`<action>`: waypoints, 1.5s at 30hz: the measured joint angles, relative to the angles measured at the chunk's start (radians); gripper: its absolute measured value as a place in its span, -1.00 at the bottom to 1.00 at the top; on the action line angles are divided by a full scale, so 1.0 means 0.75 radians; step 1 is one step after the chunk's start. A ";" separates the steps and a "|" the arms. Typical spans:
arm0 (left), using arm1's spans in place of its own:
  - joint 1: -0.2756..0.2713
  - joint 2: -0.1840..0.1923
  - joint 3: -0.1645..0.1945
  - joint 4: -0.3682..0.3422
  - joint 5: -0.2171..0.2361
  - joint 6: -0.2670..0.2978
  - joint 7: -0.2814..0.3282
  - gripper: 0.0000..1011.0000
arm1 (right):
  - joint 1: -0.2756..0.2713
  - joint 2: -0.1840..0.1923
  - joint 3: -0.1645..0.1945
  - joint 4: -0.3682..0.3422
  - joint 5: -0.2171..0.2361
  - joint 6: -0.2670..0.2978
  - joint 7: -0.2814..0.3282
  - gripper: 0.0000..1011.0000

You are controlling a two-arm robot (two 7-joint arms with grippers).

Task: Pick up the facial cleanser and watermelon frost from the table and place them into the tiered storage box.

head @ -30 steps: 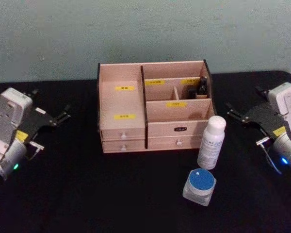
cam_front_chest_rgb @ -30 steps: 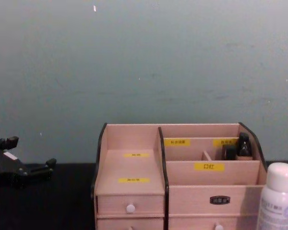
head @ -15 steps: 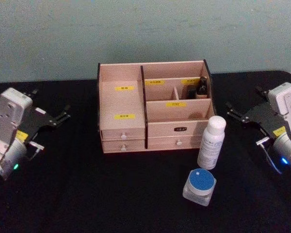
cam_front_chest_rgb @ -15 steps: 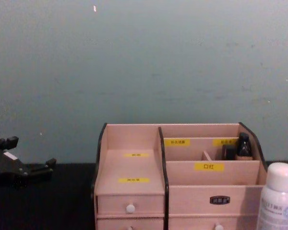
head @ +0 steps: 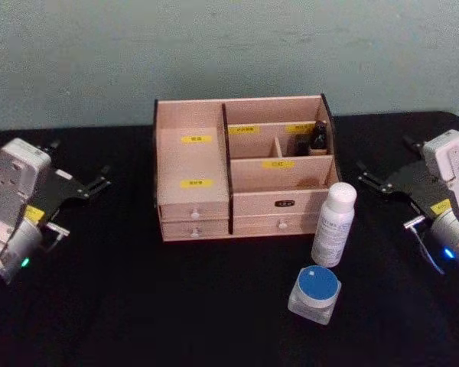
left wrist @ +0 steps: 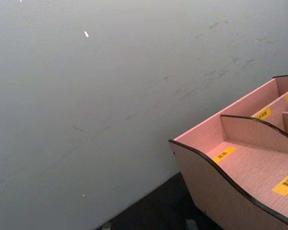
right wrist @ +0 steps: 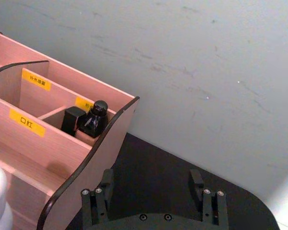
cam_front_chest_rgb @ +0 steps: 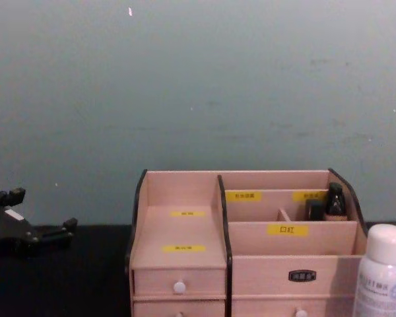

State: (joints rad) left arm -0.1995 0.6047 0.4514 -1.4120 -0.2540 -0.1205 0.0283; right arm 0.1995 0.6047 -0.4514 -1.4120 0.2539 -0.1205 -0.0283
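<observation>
Bottle (head: 334, 223) and jar (head: 315, 293) stand before the box (head: 279, 177), handiest for the right gripper (head: 384, 157), which, like the left gripper (head: 78, 162), hangs wide open and empty.

tiered storage box (head: 260, 112): 1
drawers (head: 194, 212): 3 by knob count (2 stacked L side, 1 R side)
white knobs (head: 281, 224): 3
yellow labels (head: 196, 138): 5
dark nameplate (head: 284, 204): 1
facial cleanser (head: 333, 223): 1
watermelon frost (head: 314, 294): 1
small dark bottle (right wrist: 95, 118): 1, in box
dark block (right wrist: 72, 120): 1, next to that bottle
hands: 2, i.e. left hand (head: 78, 162) + right hand (head: 386, 157)
worktop (head: 122, 306): 1, black
</observation>
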 joint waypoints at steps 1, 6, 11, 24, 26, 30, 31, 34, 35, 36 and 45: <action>0.000 0.000 0.000 0.000 0.000 0.000 0.000 0.98 | 0.000 0.000 0.000 0.000 0.000 0.000 0.000 0.98; 0.000 0.000 0.000 0.000 0.000 0.000 0.000 0.98 | 0.000 0.000 0.000 0.000 0.000 0.000 0.000 0.98; 0.000 0.000 0.000 0.000 0.000 0.000 0.000 0.98 | -0.003 -0.001 0.006 -0.002 0.000 0.001 0.006 0.98; 0.000 0.000 0.000 0.000 0.000 0.000 0.000 0.98 | -0.210 0.091 0.129 -0.221 0.124 0.090 0.085 0.98; 0.000 0.000 0.000 0.000 0.000 0.000 0.000 0.98 | -0.255 0.115 0.148 -0.265 0.145 0.103 0.097 0.98; 0.000 0.000 0.000 0.000 0.000 0.000 0.000 0.98 | -0.371 0.174 0.198 -0.372 0.209 0.133 0.142 0.98; 0.000 0.000 0.000 0.000 0.000 0.000 0.000 0.98 | -0.413 0.197 0.215 -0.411 0.234 0.142 0.162 0.98; 0.000 0.000 0.000 0.000 0.000 0.000 0.000 0.98 | -0.481 0.237 0.243 -0.476 0.266 0.155 0.205 0.98; 0.000 0.000 0.000 0.000 0.000 0.000 0.000 0.98 | -0.495 0.246 0.248 -0.491 0.272 0.159 0.216 0.98; 0.000 0.000 0.000 0.000 0.000 0.000 0.000 0.98 | -0.509 0.255 0.253 -0.504 0.278 0.164 0.227 0.98; 0.000 0.000 0.000 0.000 0.000 0.000 0.000 0.98 | -0.580 0.299 0.279 -0.603 0.346 0.243 0.344 0.98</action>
State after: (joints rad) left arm -0.1995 0.6047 0.4514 -1.4120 -0.2539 -0.1205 0.0283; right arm -0.2357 0.8293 -0.2422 -1.8643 0.5135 0.0617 0.2298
